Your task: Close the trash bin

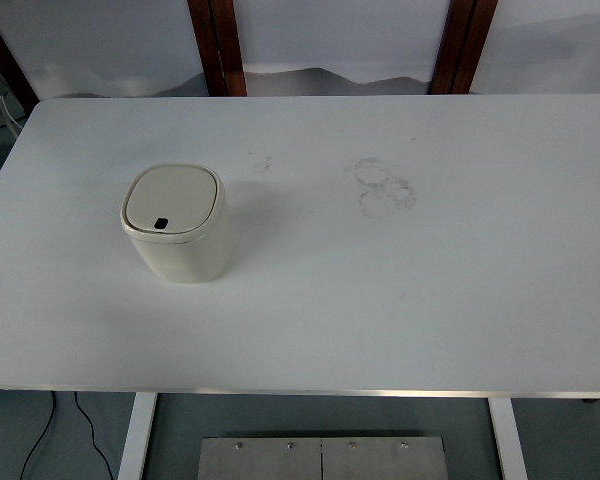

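Head view shows the bin standing upright on the left half of the table, well left of the faint ring marks and a little left of a small scuff. Its lid lies flat and square on the rim all round, with the small dark latch at the lid's near edge, so by the look of it the bin is already closed and the task is done or nearly so. Neither robot hand is in the picture, so whether their fingers are released, clenched or holding anything cannot be told; nothing touches the bin. If any step is left, it is only a check that the lid has seated. To do that well, I would bring the hand from the bin's left side down over the lid's middle with flat, relaxed fingers, press straight down and gently, and keep clear of the latch, since a push there may well spring the lid open again. The bin looks light and stands free on a smooth top, so a sideways or off-centre push could slide or tip it toward the ring marks; a vertical press on the centre avoids that. Lifting straight up afterwards, without dragging across the lid, should leave the bin where it stands.
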{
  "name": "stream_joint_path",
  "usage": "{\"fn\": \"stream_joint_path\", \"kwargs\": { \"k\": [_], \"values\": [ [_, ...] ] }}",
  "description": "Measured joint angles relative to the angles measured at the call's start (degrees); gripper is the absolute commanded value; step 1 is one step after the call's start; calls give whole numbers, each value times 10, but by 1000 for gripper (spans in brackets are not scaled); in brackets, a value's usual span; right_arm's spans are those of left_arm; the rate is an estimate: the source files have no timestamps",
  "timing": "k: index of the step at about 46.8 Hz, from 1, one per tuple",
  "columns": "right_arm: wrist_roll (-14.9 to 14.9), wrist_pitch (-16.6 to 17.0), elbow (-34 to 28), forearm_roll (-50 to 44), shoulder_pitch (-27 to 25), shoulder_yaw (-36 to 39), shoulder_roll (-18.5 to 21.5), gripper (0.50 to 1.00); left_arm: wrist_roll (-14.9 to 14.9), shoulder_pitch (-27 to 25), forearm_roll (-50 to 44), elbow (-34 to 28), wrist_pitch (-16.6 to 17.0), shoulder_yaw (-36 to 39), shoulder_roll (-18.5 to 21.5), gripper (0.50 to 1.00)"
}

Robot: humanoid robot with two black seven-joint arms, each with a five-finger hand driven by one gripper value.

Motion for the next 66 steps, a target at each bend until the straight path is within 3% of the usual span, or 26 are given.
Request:
{"fn": "stream_joint_path", "kwargs": {
  "k": [7, 16, 24, 50, 66],
  "values": [
    [0, 0, 0, 0, 0, 0, 0, 995, -5, 40, -39, 7, -19, -4, -1, 1000],
    [0, 0, 0, 0, 0, 0, 0, 995, -55, 69, -44, 39, -50, -6, -48, 1000],
    [0, 0, 0, 0, 0, 0, 0, 995, -56, 85, -45, 92, -52, -8, -93, 1000],
    [0, 0, -1, -1, -1, -1, 0, 995, -60, 123, -46, 98, -47, -18, -129, 1000],
    [0, 0, 0, 2, 4, 3, 0, 995, -59, 116, -42, 98, -50, -44, -125, 1000]
  ]
}}
